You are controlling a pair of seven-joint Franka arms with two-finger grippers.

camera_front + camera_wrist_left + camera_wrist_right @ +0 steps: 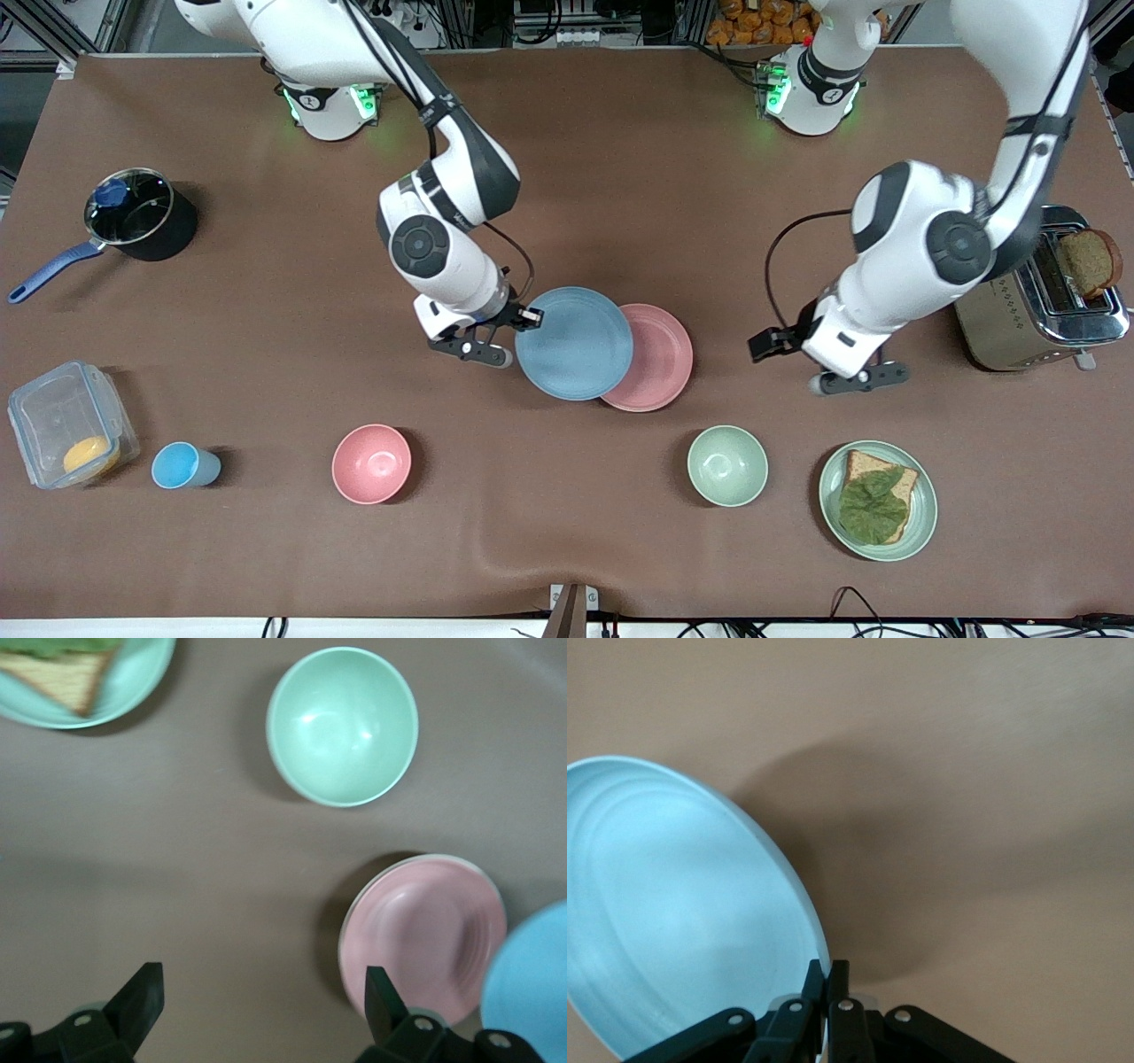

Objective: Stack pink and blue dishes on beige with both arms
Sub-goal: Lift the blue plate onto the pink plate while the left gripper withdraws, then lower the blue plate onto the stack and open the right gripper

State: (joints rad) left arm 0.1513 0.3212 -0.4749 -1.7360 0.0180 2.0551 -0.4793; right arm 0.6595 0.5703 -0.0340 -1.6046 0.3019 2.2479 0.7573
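Front view, right gripper [524,316] fingers clamped on blue plate [574,344] overlapping pink plate [660,357], left gripper [858,379] fingers apart.

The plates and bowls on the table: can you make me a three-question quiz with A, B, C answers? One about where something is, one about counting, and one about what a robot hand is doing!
1. Where is the blue plate?
A. In the pot
B. Held up, partly over the pink plate
C. Under the toaster

2. How many bowls are on the table?
A. Two
B. Four
C. None

3. What is the right gripper doing?
A. Hanging open over the cup
B. Pinching the blue plate's rim
C. Holding bread

Answers:
1. B: the front view shows the blue plate overlapping the pink plate, casting a shadow on the table.
2. A: there is one pink bowl and one green bowl.
3. B: the right wrist view shows its fingers shut on the rim, while the left gripper moves, open, beside the pink plate.
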